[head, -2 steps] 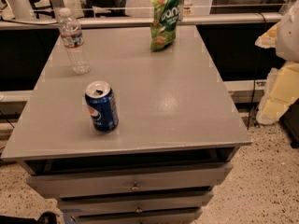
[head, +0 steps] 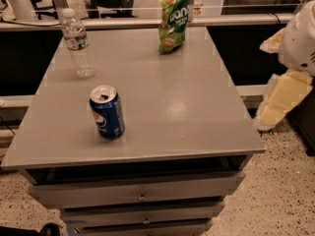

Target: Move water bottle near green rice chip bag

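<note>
Three items on grey metal table (head: 187, 107): small clear ribbed plastic water bottle (head: 78, 45) far-left, upright bright green rice chip bag (head: 173, 18) far-centre, well apart; blue soda can (head: 107, 112) front-left. Cream-white gripper (head: 281, 100) beyond table's right edge, aperture: fully open. Grasp bottle mid-body, level; skirt can.

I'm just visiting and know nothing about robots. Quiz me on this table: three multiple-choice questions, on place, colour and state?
1. Where on the table is the water bottle? A back left; B front right; C centre.
2. What colour is the soda can? A red; B blue; C green.
3. How is the green rice chip bag? A lying flat; B upright; C in a drawer.
Answers: 1 A, it stands at the far left corner. 2 B, blue with a silver top. 3 B, it stands at the back edge; the gripper is off the table's right side, away from the bag.
</note>
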### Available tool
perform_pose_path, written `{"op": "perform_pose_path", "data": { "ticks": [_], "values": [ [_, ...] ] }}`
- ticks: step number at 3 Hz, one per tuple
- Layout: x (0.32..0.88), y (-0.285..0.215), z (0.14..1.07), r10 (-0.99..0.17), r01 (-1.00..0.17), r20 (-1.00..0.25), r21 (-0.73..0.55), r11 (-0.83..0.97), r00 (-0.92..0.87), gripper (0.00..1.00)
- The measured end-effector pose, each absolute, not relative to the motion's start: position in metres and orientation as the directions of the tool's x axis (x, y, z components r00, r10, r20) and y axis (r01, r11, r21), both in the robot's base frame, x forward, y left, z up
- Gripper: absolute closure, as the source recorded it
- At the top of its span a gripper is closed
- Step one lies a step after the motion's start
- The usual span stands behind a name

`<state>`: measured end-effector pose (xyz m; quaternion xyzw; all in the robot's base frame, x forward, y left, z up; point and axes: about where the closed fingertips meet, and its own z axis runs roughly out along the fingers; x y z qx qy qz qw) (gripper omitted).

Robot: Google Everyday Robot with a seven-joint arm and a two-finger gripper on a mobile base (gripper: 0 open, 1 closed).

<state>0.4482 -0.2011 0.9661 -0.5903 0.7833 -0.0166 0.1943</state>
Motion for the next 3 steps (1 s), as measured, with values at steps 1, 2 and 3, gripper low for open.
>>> {"op": "perform_pose_path", "data": {
  "ticks": [1, 2, 3],
  "values": [
    [0.479, -0.164, 0.942, -0.874, -0.907, -0.434, -0.242, 0.346, -0.217, 0.0],
    [0.524, -0.114, 0.931, -0.795, -0.899, -0.58, -0.232, 0.371, -0.178, 0.0],
    [0.56, -0.052, 0.933, -0.674, -0.893, -0.722, -0.188, 0.409, -0.156, 0.0]
  ]
}}
